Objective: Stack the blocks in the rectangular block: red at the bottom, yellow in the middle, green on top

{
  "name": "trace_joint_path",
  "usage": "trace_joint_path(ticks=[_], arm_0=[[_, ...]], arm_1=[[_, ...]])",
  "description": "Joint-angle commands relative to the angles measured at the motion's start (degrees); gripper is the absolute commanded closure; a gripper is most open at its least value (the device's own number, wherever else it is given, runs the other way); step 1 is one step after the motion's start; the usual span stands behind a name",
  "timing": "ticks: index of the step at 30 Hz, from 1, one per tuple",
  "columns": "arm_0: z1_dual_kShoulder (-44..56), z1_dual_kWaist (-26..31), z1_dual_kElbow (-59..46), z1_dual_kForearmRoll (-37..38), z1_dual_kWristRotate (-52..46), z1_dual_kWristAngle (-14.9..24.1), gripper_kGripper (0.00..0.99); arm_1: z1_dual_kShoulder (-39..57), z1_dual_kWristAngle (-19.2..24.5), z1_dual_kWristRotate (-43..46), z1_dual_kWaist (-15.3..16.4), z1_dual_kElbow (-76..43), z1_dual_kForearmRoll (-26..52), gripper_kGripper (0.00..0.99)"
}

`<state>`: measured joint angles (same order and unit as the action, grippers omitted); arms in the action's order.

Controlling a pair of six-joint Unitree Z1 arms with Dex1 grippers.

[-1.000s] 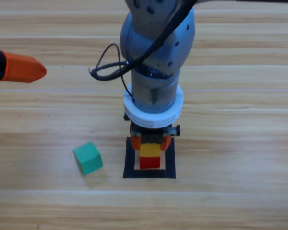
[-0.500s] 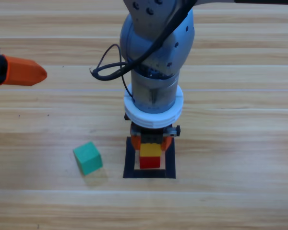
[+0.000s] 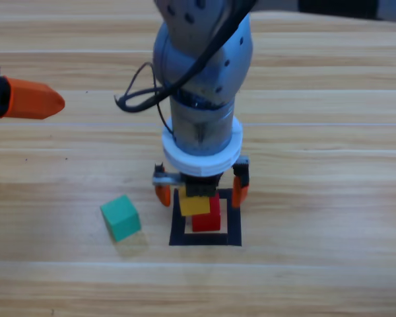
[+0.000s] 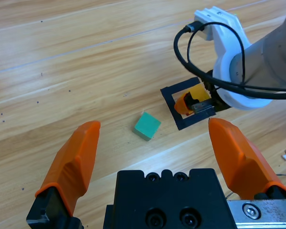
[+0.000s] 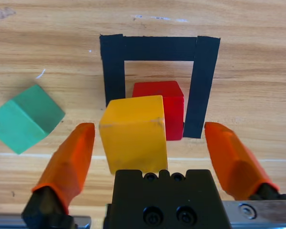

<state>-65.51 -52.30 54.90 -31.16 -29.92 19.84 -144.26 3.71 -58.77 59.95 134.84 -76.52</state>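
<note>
The right hand [image 3: 200, 193], jaws spread and released, straddles a yellow cube [image 5: 132, 134] perched off-centre on the red cube [image 5: 161, 114]; both look light, rigid, best gripped on flat opposite sides.

The high view looks straight down on the wooden table [image 3: 330, 198] from a fixed spot above. The left wrist view looks from farther off, slanting down between its own spread jaws — the green cube [image 4: 147, 126] lies ahead of them and the tape square [image 4: 188, 102] beyond, toward the right jaw. The right wrist view sits close, facing down between its parted jaws at the yellow cube [image 5: 132, 133] (the red cube [image 5: 161, 110] just past it). All three views share the tape square and the green cube.
</note>
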Motion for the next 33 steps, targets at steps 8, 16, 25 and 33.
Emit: trace_joint_path(ticks=[8,16,25,33], arm_0=[[-0.94,-0.35,-1.81,1.01,-0.32,-0.50,0.017],[-0.76,-0.35,-1.90,1.01,-0.23,-0.42,0.017],[-0.76,-0.35,-2.08,1.45,-0.23,-0.42,0.017],[-0.85,-0.35,-2.60,2.16,-0.14,-0.33,0.017]], arm_1=[[-2.16,1.56,0.15,0.96,0.68,-1.61,0.000],[-1.29,2.18,0.24,0.96,0.77,-3.37,0.000],[-1.02,3.06,0.33,0.96,0.77,-4.43,0.000],[-0.50,3.32,0.85,0.96,1.12,-4.43,0.000]])
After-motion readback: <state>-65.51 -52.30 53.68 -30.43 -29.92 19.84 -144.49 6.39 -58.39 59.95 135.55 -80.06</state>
